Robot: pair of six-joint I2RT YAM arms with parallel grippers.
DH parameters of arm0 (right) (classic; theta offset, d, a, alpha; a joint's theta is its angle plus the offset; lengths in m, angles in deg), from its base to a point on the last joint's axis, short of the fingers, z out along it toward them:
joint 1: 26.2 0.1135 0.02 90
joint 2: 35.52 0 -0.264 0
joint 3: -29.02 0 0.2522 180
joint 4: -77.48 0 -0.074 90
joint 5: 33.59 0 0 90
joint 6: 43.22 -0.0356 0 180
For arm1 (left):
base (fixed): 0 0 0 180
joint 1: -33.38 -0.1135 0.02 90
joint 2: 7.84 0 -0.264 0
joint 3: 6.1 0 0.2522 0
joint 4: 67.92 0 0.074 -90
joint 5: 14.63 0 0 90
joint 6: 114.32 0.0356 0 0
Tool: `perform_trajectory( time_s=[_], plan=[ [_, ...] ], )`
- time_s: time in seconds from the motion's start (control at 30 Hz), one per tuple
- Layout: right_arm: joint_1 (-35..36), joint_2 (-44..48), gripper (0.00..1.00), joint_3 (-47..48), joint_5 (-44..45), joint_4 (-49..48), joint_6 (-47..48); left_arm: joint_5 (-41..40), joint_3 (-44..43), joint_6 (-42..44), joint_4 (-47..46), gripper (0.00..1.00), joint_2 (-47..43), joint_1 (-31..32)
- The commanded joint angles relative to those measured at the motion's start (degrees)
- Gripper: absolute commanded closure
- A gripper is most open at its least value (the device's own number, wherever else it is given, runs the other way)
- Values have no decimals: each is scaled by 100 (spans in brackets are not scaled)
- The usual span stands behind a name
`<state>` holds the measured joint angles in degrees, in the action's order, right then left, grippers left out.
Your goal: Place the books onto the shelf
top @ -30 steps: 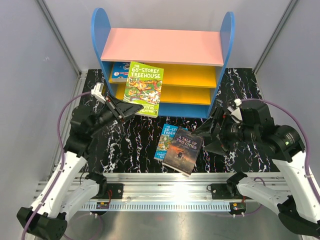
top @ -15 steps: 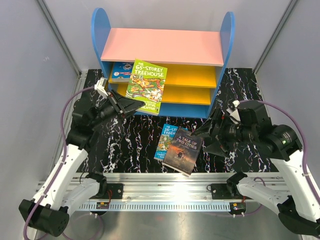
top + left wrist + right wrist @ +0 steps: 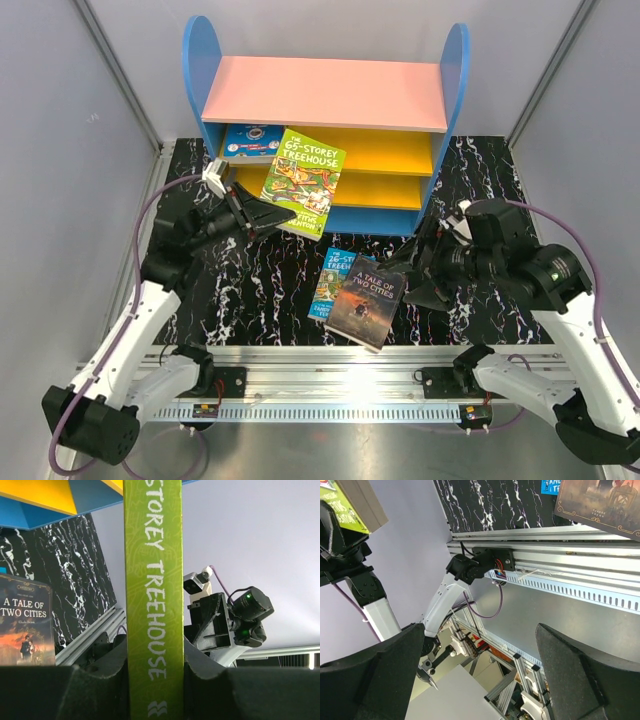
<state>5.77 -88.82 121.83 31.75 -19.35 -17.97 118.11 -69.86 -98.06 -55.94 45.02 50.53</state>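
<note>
The yellow-green "65-Storey Treehouse" book hangs tilted in front of the shelf's yellow boards. My left gripper is shut on its left edge. In the left wrist view its spine stands upright between the jaws of the left gripper. One book with round coins lies on the upper yellow board at the left. "A Tale of Two Cities" lies on the mat, overlapping the blue "26-Storey Treehouse". My right gripper hovers open just right of these two, holding nothing.
A black marbled mat covers the table in front of the shelf. An aluminium rail runs along the near edge. Grey walls close in on both sides. The right wrist view shows the right gripper over the rail and the dark book's corner.
My left arm has carried the yellow-green book rightward and closer to the shelf's middle boards. The right arm has shifted slightly left; the books on the mat have not moved.
</note>
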Motion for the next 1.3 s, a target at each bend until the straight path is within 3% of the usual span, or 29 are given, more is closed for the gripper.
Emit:
perform_trajectory(
  time_s=[0.0,0.17,0.43,0.7,0.87,0.97,1.0,1.1,1.2,1.23,1.27],
  plan=[
    [-24,-101,0,-21,-47,-252,-2,165,-168,131,-534,100,128,-53],
    [-33,-146,0,-38,-47,-270,33,-38,-501,316,-288,100,207,-369],
    [-24,-84,0,-188,-65,-270,15,656,-836,-36,-929,100,444,-1484],
    [-24,-251,0,-144,-205,-366,94,376,-968,-466,-1123,100,839,-1881],
    [-24,-427,0,5,-258,-358,243,174,-1319,-353,-570,100,1270,-2013],
    [-24,-497,0,-3,-311,-419,279,120,-1547,-238,-252,89,1455,-2049],
    [-24,-506,0,-12,-328,-445,288,138,-1592,-238,-313,72,1507,-2049],
    [-24,-515,0,-73,-372,-498,296,348,-1890,-194,-166,48,1867,-2057],
    [-24,-515,0,-135,-399,-533,314,603,-2180,-1,371,39,2202,-2057],
    [-32,-515,0,-161,-399,-533,331,673,-2190,17,450,10,2237,-2049],
    [-33,-515,0,-179,-407,-533,332,700,-2181,26,459,4,2246,-2057]
  ],
)
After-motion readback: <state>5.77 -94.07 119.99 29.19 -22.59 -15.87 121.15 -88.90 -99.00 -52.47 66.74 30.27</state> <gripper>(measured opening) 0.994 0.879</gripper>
